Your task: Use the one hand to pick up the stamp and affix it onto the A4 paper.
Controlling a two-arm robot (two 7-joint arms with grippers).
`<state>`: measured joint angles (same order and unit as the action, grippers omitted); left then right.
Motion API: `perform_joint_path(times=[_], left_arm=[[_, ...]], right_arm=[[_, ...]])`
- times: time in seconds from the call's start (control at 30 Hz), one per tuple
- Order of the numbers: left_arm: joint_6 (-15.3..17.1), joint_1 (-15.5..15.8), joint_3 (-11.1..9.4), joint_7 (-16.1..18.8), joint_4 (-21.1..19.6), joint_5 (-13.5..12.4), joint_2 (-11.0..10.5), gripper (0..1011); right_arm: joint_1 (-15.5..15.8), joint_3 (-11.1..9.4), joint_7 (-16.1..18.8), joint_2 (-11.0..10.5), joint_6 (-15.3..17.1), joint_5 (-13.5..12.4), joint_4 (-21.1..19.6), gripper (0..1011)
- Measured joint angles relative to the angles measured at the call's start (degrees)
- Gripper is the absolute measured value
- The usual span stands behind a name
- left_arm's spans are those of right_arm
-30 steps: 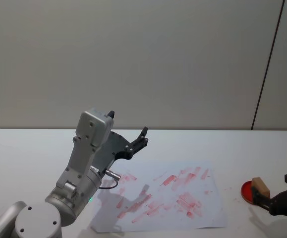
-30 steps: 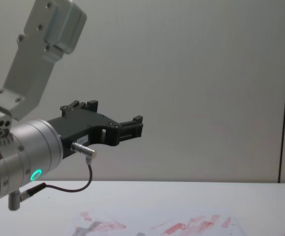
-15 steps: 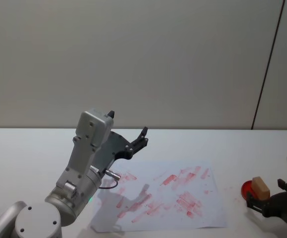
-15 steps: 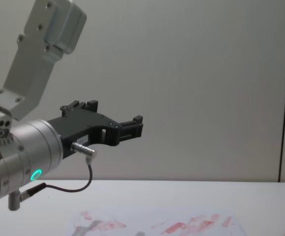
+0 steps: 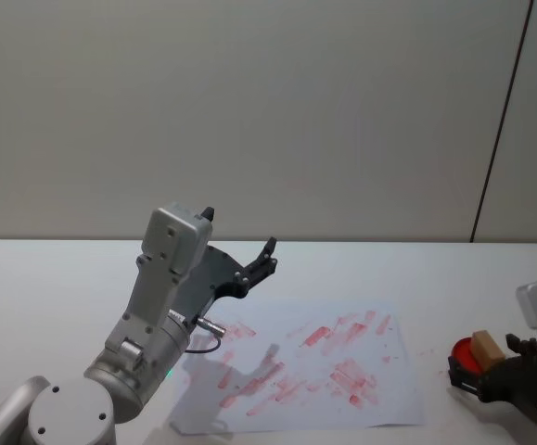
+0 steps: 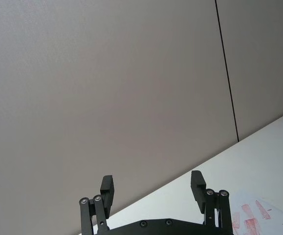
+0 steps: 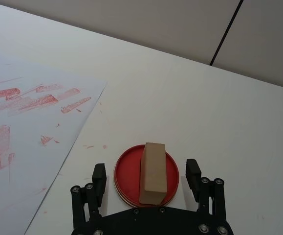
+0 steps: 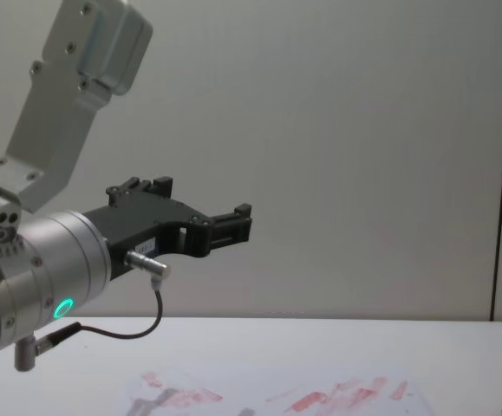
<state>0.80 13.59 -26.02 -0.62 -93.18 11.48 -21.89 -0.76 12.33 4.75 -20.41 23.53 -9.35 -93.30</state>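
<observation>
White table [image 5: 55,278] bears one A4 paper [image 5: 393,385], one stamp [image 7: 153,171] — right claw [image 7: 146,169] flanking it.

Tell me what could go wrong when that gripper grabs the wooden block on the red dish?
The open right gripper straddles both the stamp and the wider red ink pad under it. Closing low, it might catch the pad's rim or drag it. The A4 paper already shows smeared prints, so a sliding press could smear again. The left gripper hangs open, raised off the table.

Materials and finishes
The stamp [image 7: 154,172] is looking like matt pale wood, the pad [image 7: 126,177] like smooth red plastic; the paper [image 7: 29,142] is showing matt, ink-smeared.
</observation>
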Motion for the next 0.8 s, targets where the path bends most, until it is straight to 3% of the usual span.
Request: perform_joint_path(times=[0.13,0.4,0.67,0.7,0.77,0.8], left_arm=[[0.0,0.0,0.0,0.0,0.0,0.0,0.0,1002],[0.0,0.0,0.0,0.0,0.0,0.0,0.0,1002],[0.0,0.0,0.0,0.0,0.0,0.0,0.0,1003],[0.0,0.0,0.0,0.0,0.0,0.0,0.0,1002],[0.0,0.0,0.0,0.0,0.0,0.0,0.0,1003],[0.0,0.0,0.0,0.0,0.0,0.0,0.0,1002]], right_arm=[[-0.5,0.1,0.2,0.3,0.0,0.4,0.6,960],[-1.1,0.3,0.5,0.7,0.1,0.9,1.4,766],[-1.4,0.4,0.6,0.9,0.1,1.1,1.9,480],[-1.4,0.4,0.6,0.9,0.1,1.1,1.9,480],[-1.5,0.4,0.7,0.9,0.1,1.2,1.9,371],[-1.5,0.4,0.7,1.0,0.2,1.2,2.0,371]])
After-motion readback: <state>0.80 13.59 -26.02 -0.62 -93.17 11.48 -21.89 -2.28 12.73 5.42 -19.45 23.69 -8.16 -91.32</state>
